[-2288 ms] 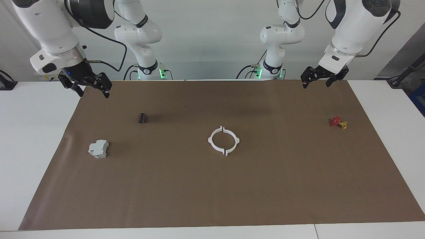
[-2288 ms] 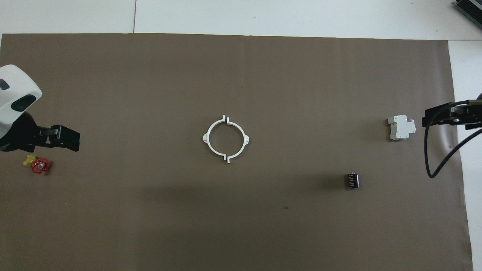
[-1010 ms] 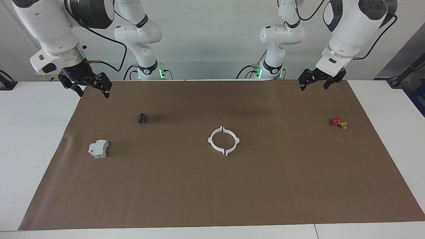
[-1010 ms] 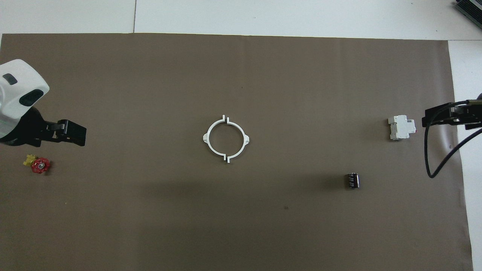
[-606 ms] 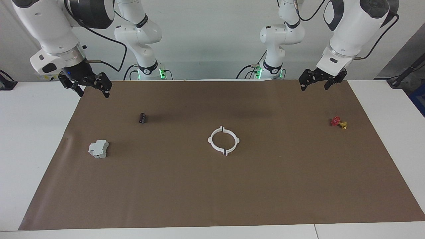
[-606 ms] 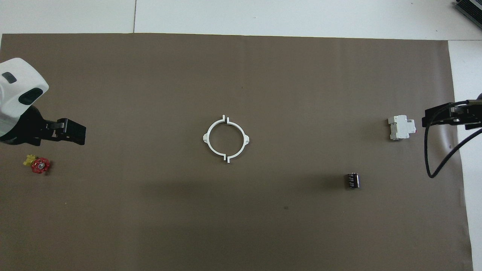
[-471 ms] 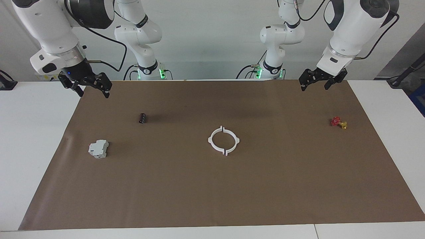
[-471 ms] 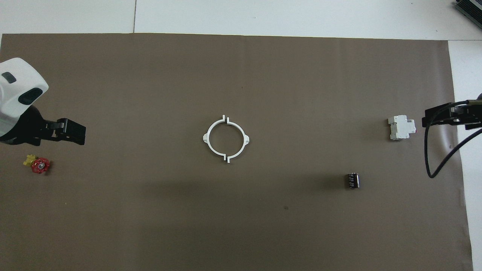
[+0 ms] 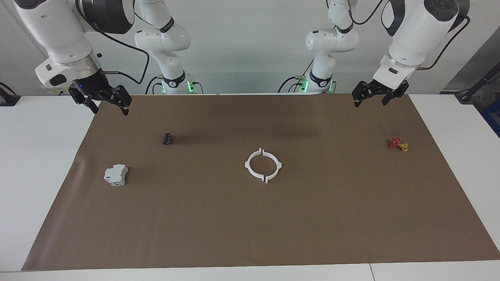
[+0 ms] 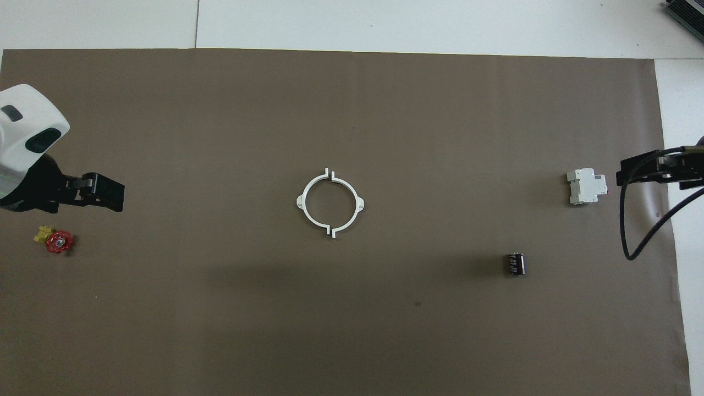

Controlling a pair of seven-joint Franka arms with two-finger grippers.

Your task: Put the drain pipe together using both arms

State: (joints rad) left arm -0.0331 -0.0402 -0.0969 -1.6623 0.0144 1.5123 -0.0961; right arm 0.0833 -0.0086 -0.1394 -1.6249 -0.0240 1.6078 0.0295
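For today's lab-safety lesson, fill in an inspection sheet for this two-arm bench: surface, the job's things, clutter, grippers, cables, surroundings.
Surface: brown paper sheet spread over a white table.
Job's things: two white half-rings lie mid-sheet facing each other as one ring, small gaps at their ends; nothing holds them.
Clutter: grey-white block and black cylinder toward the right arm's end; red and yellow valve toward the left arm's end.
Grippers: left gripper and right gripper are both open, empty and raised over the sheet's opposite ends.
Cables: black cables hang along both arms, off the sheet.
Surroundings: plain pale wall.
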